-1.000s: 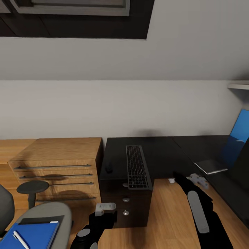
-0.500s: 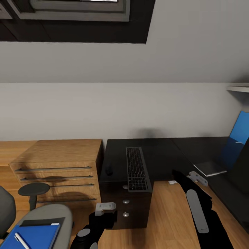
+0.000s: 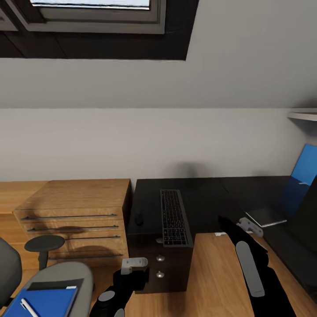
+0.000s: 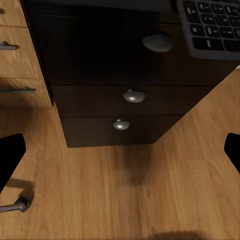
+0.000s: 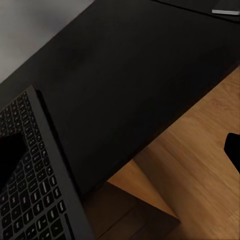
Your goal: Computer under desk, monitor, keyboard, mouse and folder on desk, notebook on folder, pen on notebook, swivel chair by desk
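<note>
Head view: right gripper (image 3: 226, 225) reaches out low over the desk (image 3: 202, 198) edge beside the keyboard (image 3: 174, 216), left gripper (image 3: 132, 263) hangs by the drawers; both look spread.

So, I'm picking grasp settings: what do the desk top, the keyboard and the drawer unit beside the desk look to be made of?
The desk top looks like matte black laminate or painted board: flat, dull, without grain. The keyboard seems to have a dark grey frame, metal or plastic, with dark, probably plastic keys. The drawer unit looks like oak-toned wood or veneer, showing grain, with thin dark bar handles, probably metal. These are renders, so surface look only.
</note>
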Available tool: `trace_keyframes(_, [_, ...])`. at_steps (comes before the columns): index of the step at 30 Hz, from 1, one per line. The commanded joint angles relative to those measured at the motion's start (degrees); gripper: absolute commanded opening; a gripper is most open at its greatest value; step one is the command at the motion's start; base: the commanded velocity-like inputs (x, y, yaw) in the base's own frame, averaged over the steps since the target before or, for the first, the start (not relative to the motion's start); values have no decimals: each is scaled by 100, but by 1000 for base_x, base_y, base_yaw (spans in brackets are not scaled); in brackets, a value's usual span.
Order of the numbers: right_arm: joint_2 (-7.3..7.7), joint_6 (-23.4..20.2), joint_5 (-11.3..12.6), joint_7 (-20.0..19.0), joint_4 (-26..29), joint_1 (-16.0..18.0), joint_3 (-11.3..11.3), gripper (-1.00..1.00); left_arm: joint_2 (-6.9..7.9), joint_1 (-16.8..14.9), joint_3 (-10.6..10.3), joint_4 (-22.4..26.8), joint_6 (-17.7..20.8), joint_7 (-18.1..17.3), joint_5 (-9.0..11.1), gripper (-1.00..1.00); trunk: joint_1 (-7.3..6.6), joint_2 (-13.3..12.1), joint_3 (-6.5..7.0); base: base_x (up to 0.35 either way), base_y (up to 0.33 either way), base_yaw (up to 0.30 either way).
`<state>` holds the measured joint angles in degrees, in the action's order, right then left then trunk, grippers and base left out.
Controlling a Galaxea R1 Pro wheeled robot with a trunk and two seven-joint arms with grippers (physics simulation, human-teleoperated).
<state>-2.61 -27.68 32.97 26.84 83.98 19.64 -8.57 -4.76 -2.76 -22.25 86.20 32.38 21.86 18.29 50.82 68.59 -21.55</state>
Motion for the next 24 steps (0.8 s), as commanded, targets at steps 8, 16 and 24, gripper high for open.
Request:
trace_keyframes(8, [6, -18, 48, 40, 5, 5, -12, 100, 1, -5, -2, -15, 17, 55, 66, 100, -176, -318, 137, 0, 0, 0])
trace_keyframes(16, [14, -18, 36, 40, 2, 5, -13, 100, 1, -5, 1, -319, 23, 52, 68, 100, -352, -639, 281, 0, 0, 0])
trace_keyframes(24, [15, -18, 34, 37, -4, 5, -13, 100, -7, -5, 1, -380, 23, 53, 61, 100, -528, -959, 424, 0, 0, 0])
